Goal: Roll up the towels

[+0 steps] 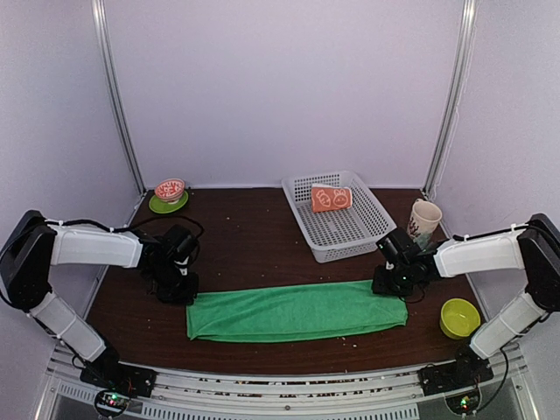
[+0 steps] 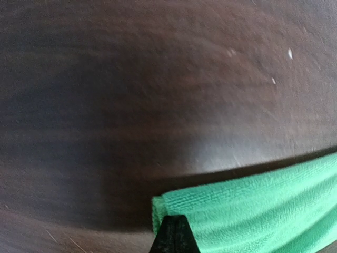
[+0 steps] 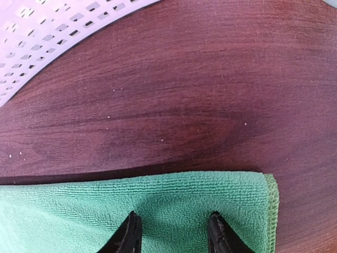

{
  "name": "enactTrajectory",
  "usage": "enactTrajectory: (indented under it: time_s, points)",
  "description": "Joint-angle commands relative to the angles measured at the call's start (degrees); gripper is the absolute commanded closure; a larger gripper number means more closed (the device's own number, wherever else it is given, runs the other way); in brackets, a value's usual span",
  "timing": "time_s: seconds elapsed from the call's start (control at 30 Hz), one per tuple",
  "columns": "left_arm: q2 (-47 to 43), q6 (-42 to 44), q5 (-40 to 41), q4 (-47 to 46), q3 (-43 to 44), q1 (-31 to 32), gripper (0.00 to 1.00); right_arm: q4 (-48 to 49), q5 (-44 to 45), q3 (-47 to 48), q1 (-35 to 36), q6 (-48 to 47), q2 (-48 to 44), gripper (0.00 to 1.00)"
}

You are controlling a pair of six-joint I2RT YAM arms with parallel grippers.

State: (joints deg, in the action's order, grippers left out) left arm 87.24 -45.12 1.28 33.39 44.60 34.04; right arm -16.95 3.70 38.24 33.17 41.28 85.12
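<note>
green towel (image 1: 296, 312) lies as a long strip on the table (image 1: 254, 236); i see my left gripper (image 2: 174, 232) closed at its left corner, right gripper (image 3: 174, 227) parted over its right end.

Open tabletop (image 1: 254, 236) between green towel (image 1: 297, 312) and basket (image 1: 346, 231); cup (image 1: 424, 216) near right gripper (image 1: 391, 287)

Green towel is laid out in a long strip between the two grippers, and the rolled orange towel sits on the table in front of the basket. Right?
Not quite: the rolled orange towel lies inside the white basket, as the top external view shows. The green towel is indeed a long strip between the left gripper and the right gripper.
</note>
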Motion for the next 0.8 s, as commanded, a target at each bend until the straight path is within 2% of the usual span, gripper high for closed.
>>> enactTrajectory:
  time_s: [0.0, 0.17, 0.4, 0.43, 0.53, 0.6, 0.67, 0.77]
  points:
    - [2.8, 3.9, 1.1, -2.1, 1.5, -3.6, 1.0, -2.5, 0.4, -1.9, -1.0, -1.2, 2.7, 0.55]
    - [6.0, 7.1, 3.8, 0.5, 7.3, -4.7, 1.0, -2.9, -1.7, -0.7, -1.0, -2.4, 2.1, 0.51]
    - [5.6, 11.7, 5.3, 5.8, 15.9, -5.8, 1.0, -6.1, -2.9, 3.6, -1.0, -3.9, -1.5, 0.34]
    - [4.4, 12.0, 4.5, 6.5, 16.5, -5.8, 0.97, -6.8, -3.0, 4.1, -1.0, -4.0, -2.5, 0.33]
    - [-1.6, 12.4, 1.6, 7.7, 16.0, -5.2, 0.77, -8.9, -3.6, 5.0, -1.0, -4.0, -6.3, 0.29]
    - [-6.1, 12.4, -1.2, 7.8, 14.6, -3.8, 0.69, -10.1, -4.3, 5.3, -0.8, -4.2, -8.5, 0.28]
    - [-9.8, 12.0, -3.4, 8.0, 13.5, -0.5, 0.67, -10.9, -4.7, 5.1, 0.0, -4.4, -10.3, 0.29]
    - [-10.3, 10.3, -4.7, 9.6, 12.2, 6.2, 0.69, -11.3, -4.5, 4.2, 1.7, -4.6, -12.7, 0.32]
